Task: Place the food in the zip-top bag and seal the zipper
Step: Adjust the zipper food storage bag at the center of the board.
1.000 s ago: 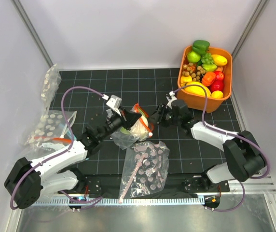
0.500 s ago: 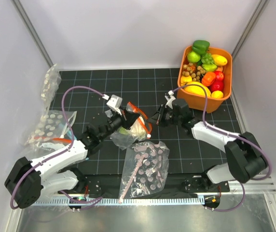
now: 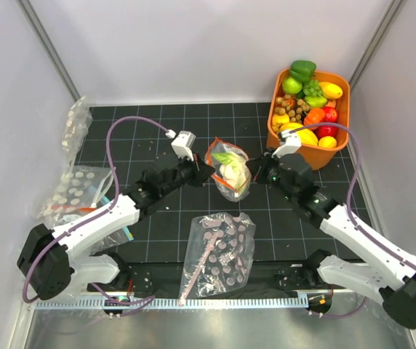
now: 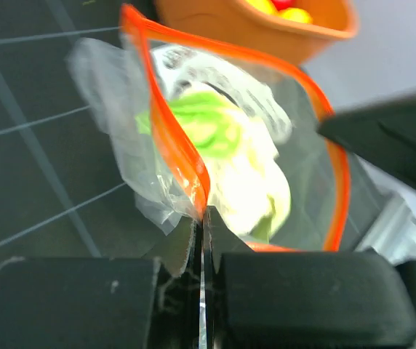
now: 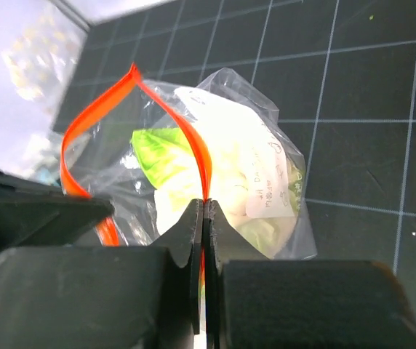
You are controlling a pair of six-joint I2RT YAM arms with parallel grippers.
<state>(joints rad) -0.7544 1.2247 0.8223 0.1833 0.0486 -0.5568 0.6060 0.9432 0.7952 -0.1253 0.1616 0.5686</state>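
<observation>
The clear zip-top bag (image 3: 230,178) hangs between my two grippers above the black mat. Its orange-red zipper (image 5: 193,138) gapes in a loop, so the mouth stands open. Inside lies the white cauliflower (image 5: 230,182) with its pale green leaves (image 4: 204,123). My left gripper (image 3: 208,169) is shut on the zipper strip at the bag's left side (image 4: 203,212). On the opposite side, my right gripper (image 3: 250,173) pinches the strip shut (image 5: 206,202). Each wrist view shows the other gripper as a dark blur at its edge.
An orange basket (image 3: 343,94) of toy produce, a green pepper (image 3: 302,70) on top, stands at the back right, close behind the right arm. A pink-dotted bag (image 3: 219,251) lies near the front edge. White-dotted bags (image 3: 77,190) lie along the left wall.
My right gripper has shut on the zipper. Both arms hold the bag above the mat, and the mouth is now stretched between them.
</observation>
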